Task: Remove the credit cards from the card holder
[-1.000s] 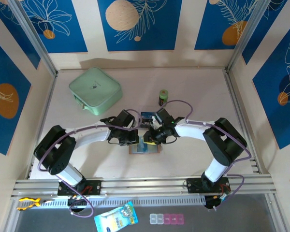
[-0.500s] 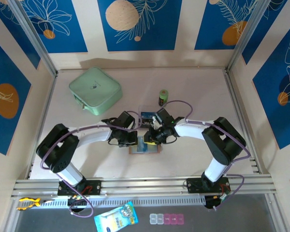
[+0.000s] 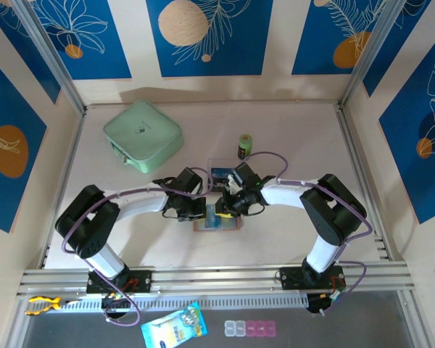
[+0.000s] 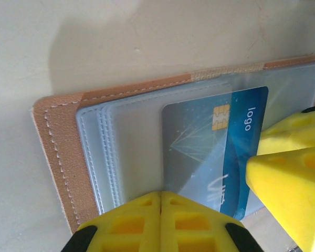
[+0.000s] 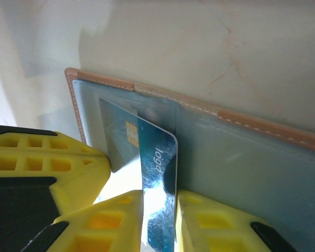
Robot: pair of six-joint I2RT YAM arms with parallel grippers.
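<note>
Card [image 5: 155,157] between right claw [image 5: 160,205] fingers, over card holder [image 5: 241,157].

Your left gripper [image 4: 160,197] is yellow with black behind it; just ahead of it the card holder [image 4: 52,152] is tan-pink with pale stitching and grey-clear sleeves. The credit card [image 5: 157,157] at your right gripper [image 5: 157,205], itself yellow too, is blue with a gold chip, white "logo" lettering and a burst of thin white lines. Far beyond both tools sits a plain mint-green case [image 3: 142,135].

Top camera looks down; wrist cameras closely share card holder [image 4: 58,152].
</note>
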